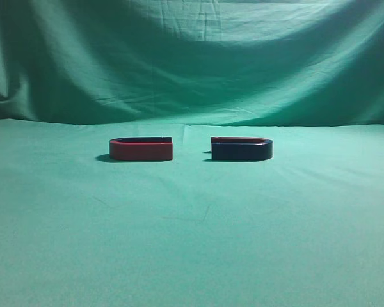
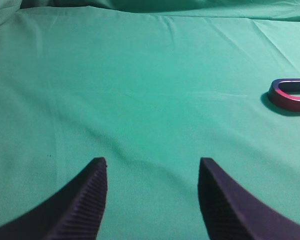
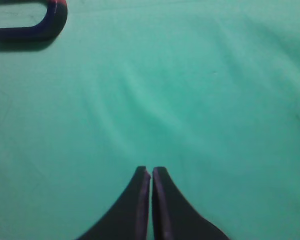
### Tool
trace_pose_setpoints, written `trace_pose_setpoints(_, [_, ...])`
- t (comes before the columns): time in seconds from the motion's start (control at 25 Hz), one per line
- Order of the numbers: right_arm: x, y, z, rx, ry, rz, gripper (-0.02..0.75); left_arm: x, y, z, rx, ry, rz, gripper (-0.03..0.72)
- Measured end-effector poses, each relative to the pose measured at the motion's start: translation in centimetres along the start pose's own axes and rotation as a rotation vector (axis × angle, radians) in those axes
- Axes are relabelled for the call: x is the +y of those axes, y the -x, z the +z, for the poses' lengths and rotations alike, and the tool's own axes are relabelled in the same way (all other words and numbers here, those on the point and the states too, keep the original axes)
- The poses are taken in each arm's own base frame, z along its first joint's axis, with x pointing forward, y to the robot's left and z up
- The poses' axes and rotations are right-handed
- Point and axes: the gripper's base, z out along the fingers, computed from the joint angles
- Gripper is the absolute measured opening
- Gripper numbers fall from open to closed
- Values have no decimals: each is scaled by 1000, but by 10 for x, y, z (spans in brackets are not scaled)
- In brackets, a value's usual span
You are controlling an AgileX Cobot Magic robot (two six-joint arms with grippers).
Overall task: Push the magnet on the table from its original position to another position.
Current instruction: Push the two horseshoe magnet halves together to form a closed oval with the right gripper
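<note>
Progress: nothing looks begun; judging from how things lie, neither magnet has a gripper near it, so the whole push is left to do.

Magnets: two horseshoe-shaped magnets lie flat on the table (image 1: 192, 243), which is draped in green cloth. In the exterior view the red-faced horseshoe magnet (image 1: 141, 149) sits left of centre and the dark navy-faced horseshoe magnet (image 1: 241, 148) right of centre, their open ends facing each other across a clear gap, not touching.

Which one is to be pushed: the task does not say, and I cannot tell from here.

Left arm: not seen in the exterior view. Its wrist view looks down at a slant over bare cloth; the left gripper (image 2: 152, 200) sits at the bottom of the frame, its ribbed fingers (image 2: 85, 200) spread wide apart with nothing between them. The curved end of a magnet shows at the right edge, well apart from it.

Right arm: also out of the exterior view. The right gripper (image 3: 151, 205) at the bottom centre has its fingers pressed together, empty. A magnet's bend shows in the upper left corner, far from the tips.

Next, as I judge it: one arm must travel to its magnet and come down beside it; the closed right gripper looks readier for pushing.
</note>
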Motion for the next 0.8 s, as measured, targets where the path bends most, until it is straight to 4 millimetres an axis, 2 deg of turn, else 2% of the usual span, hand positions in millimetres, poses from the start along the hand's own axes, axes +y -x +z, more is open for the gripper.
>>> trace_pose_setpoints(0.12, [9,21,20,67,8,-32,0,0,0,0,0,0,0,372])
trace_pose_setpoints(0.32, [46,53,49,113,36,-139,0,0,0,0,0,0,0,372])
trace_pose_setpoints(0.44, [61,72,67,121,20,-177,0,0,0,0,0,0,0,372])
trace_pose_setpoints(0.64, [73,101,102,140,-7,-183,0,0,0,0,0,0,0,372])
trace_pose_setpoints(0.8, [74,114,129,163,-21,-171,0,0,0,0,0,0,0,372])
